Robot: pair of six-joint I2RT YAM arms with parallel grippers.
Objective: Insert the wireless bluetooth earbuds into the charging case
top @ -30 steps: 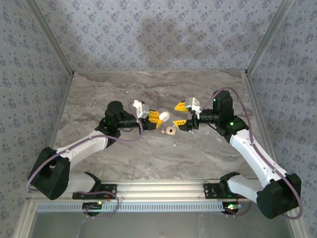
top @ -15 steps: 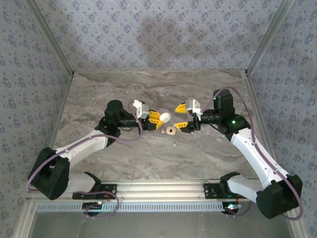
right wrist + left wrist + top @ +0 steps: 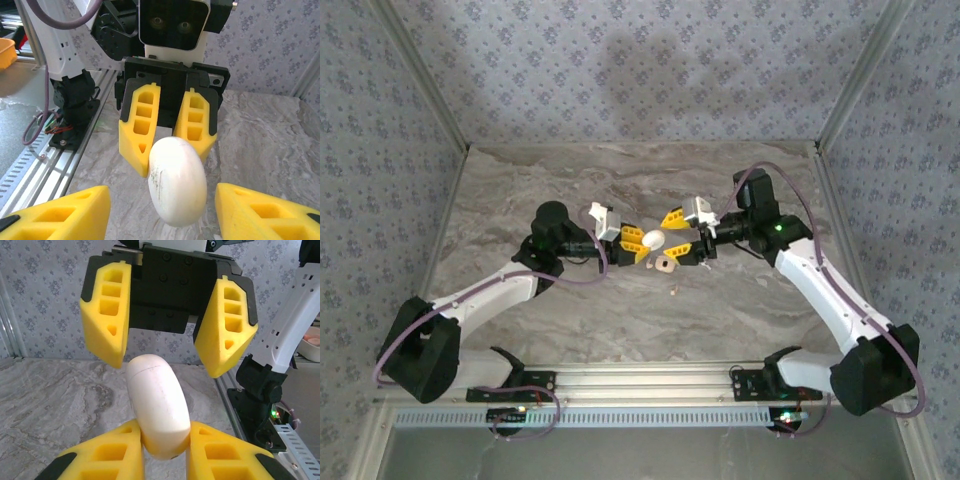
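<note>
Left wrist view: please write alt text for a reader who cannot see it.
The left claw, at the bottom, is shut on a white oval piece. Opposite it, the right claw stands open, its yellow fingers either side of the piece's top, over a marble table.

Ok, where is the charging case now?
Top view: the charging case is the white disc in the fingers of the left gripper, with a tiny earbud on the table, nearer the arm bases.
</note>
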